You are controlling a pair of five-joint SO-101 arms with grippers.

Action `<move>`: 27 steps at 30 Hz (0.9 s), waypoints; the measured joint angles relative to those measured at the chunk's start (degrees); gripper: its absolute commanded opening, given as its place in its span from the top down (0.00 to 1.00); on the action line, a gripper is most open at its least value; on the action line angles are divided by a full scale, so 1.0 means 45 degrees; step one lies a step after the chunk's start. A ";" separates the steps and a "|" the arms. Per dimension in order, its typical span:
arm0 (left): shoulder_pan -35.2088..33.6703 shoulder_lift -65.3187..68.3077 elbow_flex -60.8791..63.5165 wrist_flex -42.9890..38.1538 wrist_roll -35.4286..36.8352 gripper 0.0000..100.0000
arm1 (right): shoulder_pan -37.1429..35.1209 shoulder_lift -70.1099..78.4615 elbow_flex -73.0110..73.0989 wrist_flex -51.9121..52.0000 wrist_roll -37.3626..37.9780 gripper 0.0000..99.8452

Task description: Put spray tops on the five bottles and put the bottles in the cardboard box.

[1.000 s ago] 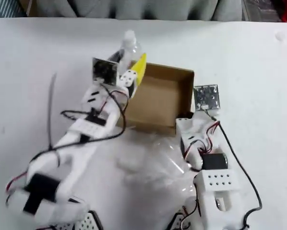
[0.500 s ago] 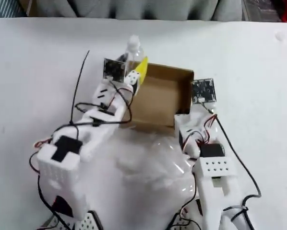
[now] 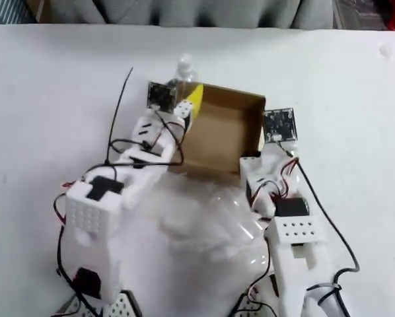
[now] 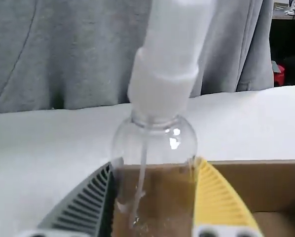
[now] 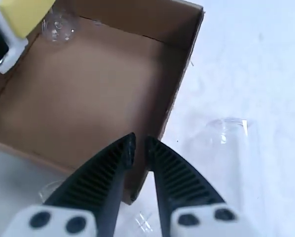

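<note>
Putting a bottle in the box is the step you are on. Your left pincer (image 4: 152, 207) is pinching the bottle (image 4: 152, 148) by its round body, one finger on each side. The bottle stands upright and its white spray top (image 4: 167, 64) is already on. It sits at the far left corner of the cardboard box (image 3: 220, 132), with its bottom down inside that corner.

Your right pincer (image 5: 140, 140) hangs over the near right wall of the box. Its two fingers are pressed almost together and there is nothing between them.

I think the next move is to lower the bottle a little if it needs it. After that, spread the left fingers and lift that arm straight up, so the bottle does not tip. Then you can go for another one. A clear bottle (image 5: 231, 133) lies on the table (image 3: 52, 79) just right of the box, close to your right pincer.

Some things are hard to see. You cannot tell if the held bottle touches the box floor yet. The very top of the spray top is cut off. The clear things lying between your two arms are see-through and blurry, so I cannot count them or tell which have tops.
</note>
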 measured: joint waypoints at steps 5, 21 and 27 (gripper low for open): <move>0.0000 0.0430 -0.0352 0.0000 0.0000 0.97 | 0.0000 0.0039 0.0000 0.0000 0.0000 0.98; -0.0215 0.0547 -0.0645 0.0840 -0.0059 0.67 | 0.0000 0.0078 0.0000 0.0000 0.0000 0.98; -0.0313 0.0547 -0.0684 0.0918 0.0195 0.64 | 0.0000 0.0078 0.0000 0.0000 0.0000 0.98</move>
